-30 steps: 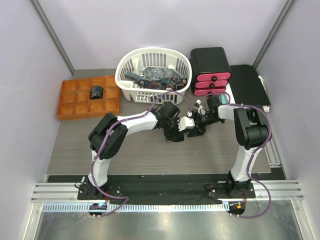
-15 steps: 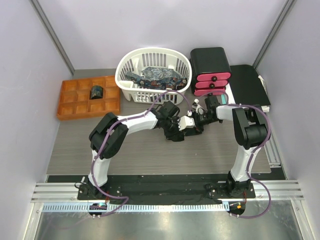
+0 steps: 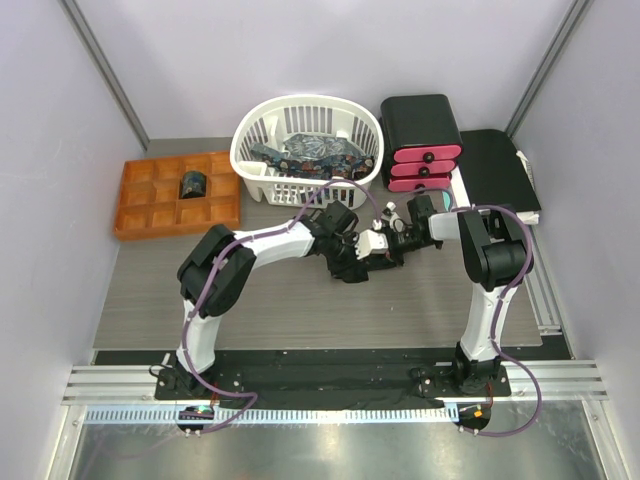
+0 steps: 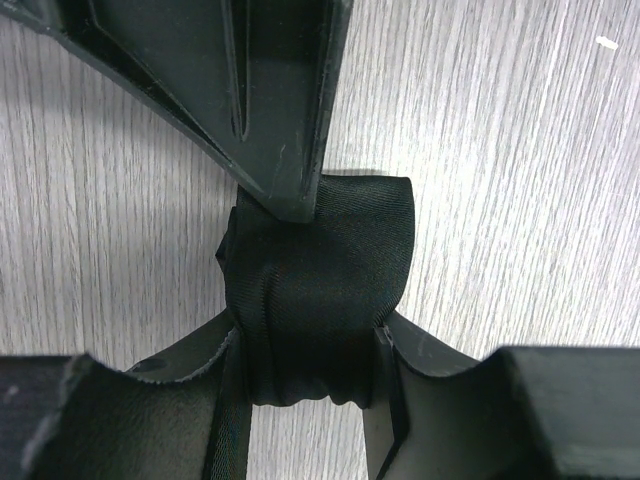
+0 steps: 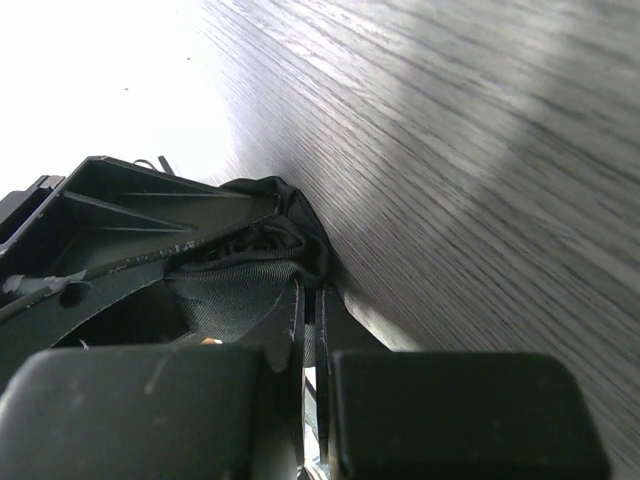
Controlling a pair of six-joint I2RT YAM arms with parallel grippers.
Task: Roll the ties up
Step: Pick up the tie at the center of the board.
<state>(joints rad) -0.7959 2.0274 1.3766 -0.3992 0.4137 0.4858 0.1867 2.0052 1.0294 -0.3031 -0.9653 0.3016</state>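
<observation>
- Far off to the left gripper's (image 4: 308,360) left, an orange tray (image 3: 150,215) holds one finished coil (image 3: 191,185) in a compartment. It sits compact and upright.
- Beyond the left gripper, a white basket (image 3: 245,150) holds the patterned ties (image 3: 315,152), heaped loose and unrolled.
- The left gripper pinches the black tie (image 4: 320,290). The tie is a fat, partly wound bundle lodged between its two fingers, just above the table (image 3: 270,300). The fabric bulges out past the fingertips.
- Handling (judgement): light, limp woven cloth with a smooth sheen. It has no stiffness of its own, so the turns will likely spring loose if the pressure drops, and the layers may slide over each other.
- Where to hold (judgement): across the flat faces of the coil, squeezing all the turns together. Nip the free end against the outer wrap. A hold on a single layer would only peel it off.
- The right gripper (image 5: 310,320) meets the left one head-on, its fingers pressed almost together. A thin edge of the black tie appears caught in the narrow slit between them, with the crumpled bulk just ahead of the tips, against the left gripper's finger.
- Whether a tail hangs free, I cannot tell: in both wrist views the fingers hide part of the bundle.
</observation>
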